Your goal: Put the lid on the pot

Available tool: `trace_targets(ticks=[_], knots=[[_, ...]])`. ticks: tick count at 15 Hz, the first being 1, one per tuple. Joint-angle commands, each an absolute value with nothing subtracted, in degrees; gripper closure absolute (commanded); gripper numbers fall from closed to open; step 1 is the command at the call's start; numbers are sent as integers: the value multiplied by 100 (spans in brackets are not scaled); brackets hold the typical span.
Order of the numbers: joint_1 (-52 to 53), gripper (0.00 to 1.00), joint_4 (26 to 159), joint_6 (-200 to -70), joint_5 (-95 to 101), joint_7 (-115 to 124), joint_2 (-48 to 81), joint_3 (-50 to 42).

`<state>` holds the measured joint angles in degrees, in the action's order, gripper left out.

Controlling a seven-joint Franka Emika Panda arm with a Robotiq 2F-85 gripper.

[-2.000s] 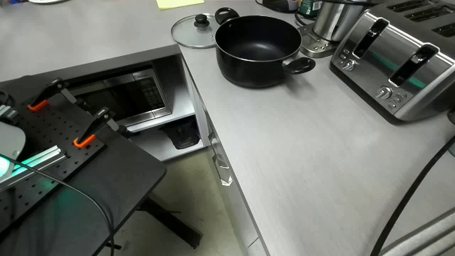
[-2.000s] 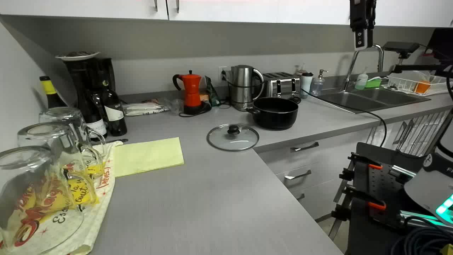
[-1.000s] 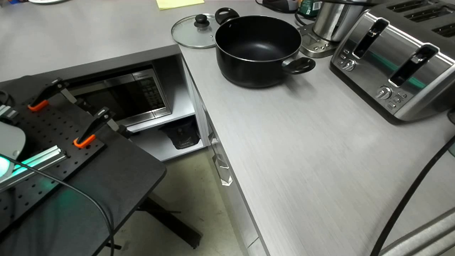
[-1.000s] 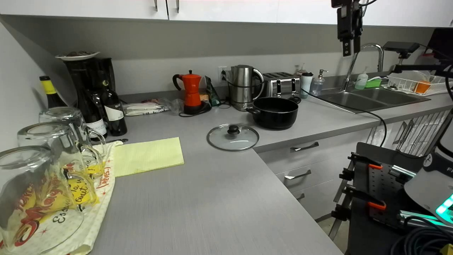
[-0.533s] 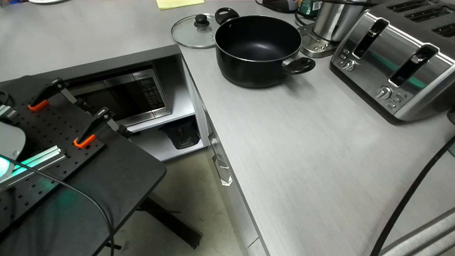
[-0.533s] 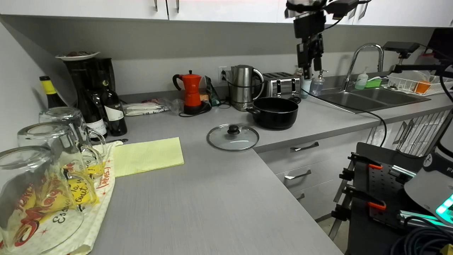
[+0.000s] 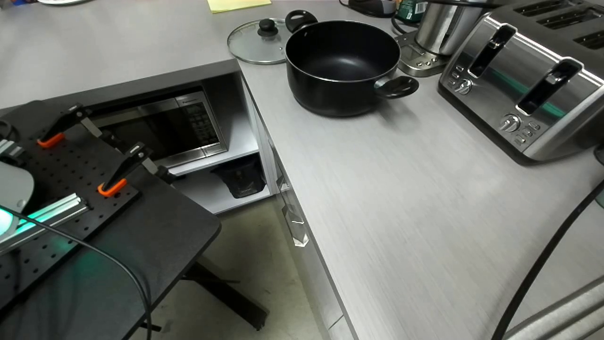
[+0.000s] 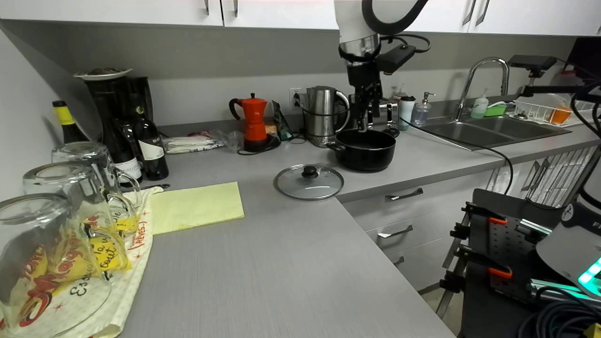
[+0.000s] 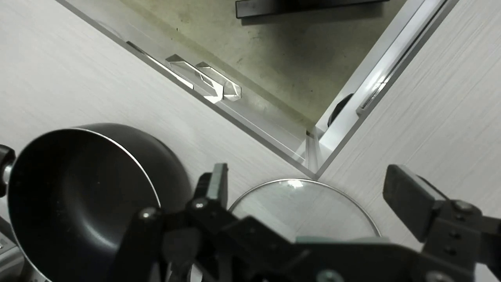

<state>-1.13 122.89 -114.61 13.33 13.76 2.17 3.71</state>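
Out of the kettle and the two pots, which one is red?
The tall narrow pot, left of the kettle in an exterior view. The kettle is silver and the wide pot is black.

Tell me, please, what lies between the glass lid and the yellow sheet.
Only bare grey countertop lies between the glass lid and the yellow sheet; both exterior views show this.

Pot (image 7: 343,92) in all three views

White arm (image 8: 352,21), black hand (image 9: 307,188), silver screws (image 9: 199,203), black cable (image 8: 429,43)
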Motion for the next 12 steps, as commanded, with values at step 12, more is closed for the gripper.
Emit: trace_targets(ticks=[12], knots=[[-90,0,9282,-11684,843,649,3315,-45]])
